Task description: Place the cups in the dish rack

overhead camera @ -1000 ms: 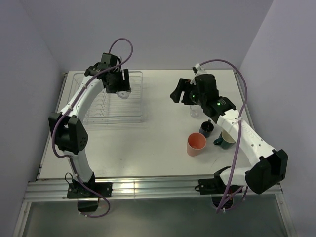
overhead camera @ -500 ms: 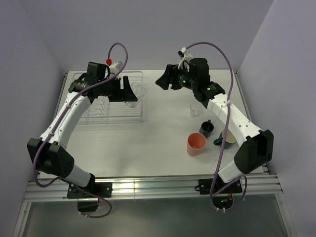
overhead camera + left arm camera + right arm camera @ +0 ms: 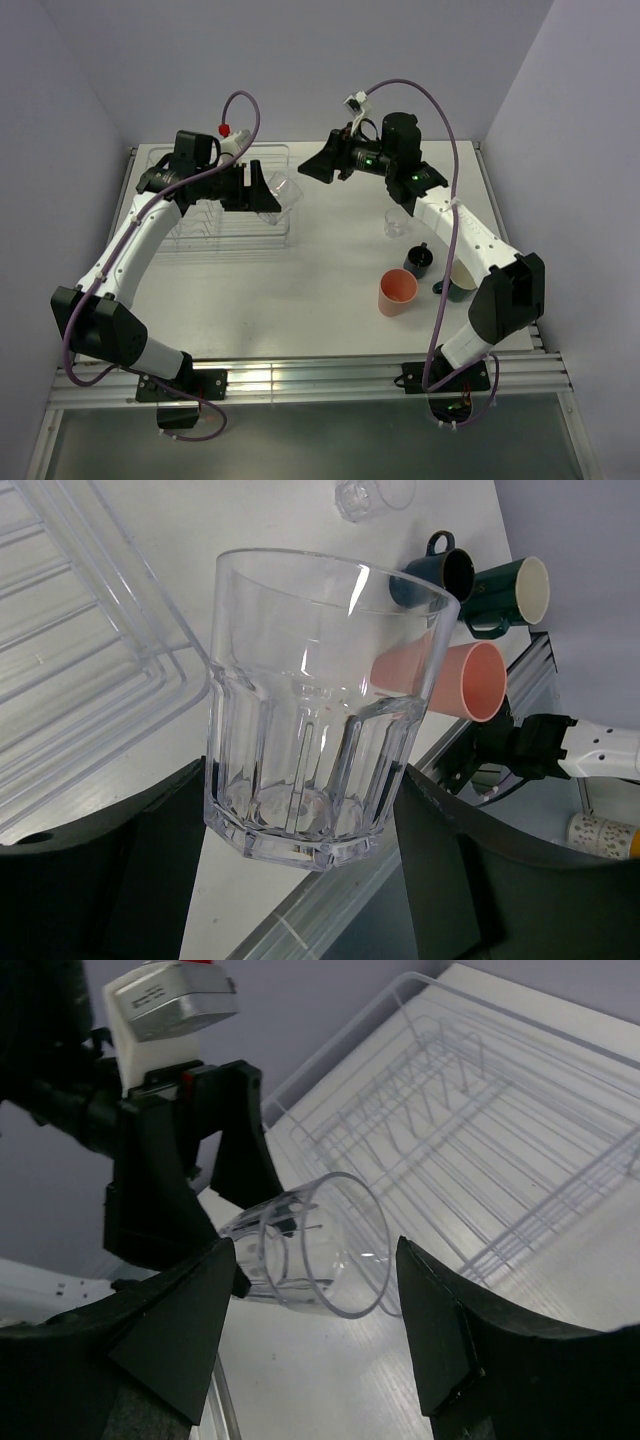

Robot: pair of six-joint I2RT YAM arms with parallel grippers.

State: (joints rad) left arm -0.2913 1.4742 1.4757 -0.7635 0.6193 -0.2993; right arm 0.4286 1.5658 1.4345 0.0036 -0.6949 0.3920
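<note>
The left claw (image 3: 262, 190) pinches a clear glass tumbler (image 3: 285, 189), one black finger pressed against each side of the faceted wall near the thick base. The jaws stand part-way apart, as wide as the glass itself. The tumbler hangs in the air, tipped well over toward its side, above the right rim of the dish rack (image 3: 215, 228). Its open mouth points away from the left claw and toward the right one.

The right claw (image 3: 312, 172) is spread wide and holds nothing. It faces the mouth of the tumbler from close by. From the right wrist view its two fingers (image 3: 165, 1335) frame the glass on either side, with the rim seen between them. The top view shows a small gap between this claw and the glass, so it does not seem to touch.

The dish rack sits on the far left part of the table (image 3: 320, 300), and no cup can be seen inside it.

The other four cups stand together on the right side of the table, well apart from the rack. The second glass tumbler (image 3: 394, 226) is farthest back. Nearer the arms' bases come the navy mug (image 3: 418, 260) and, just beside it, the teal mug (image 3: 458, 283), which is partly hidden behind the right arm. The salmon-pink tumbler (image 3: 397, 292) stands upright, nearest to the front edge.
</note>
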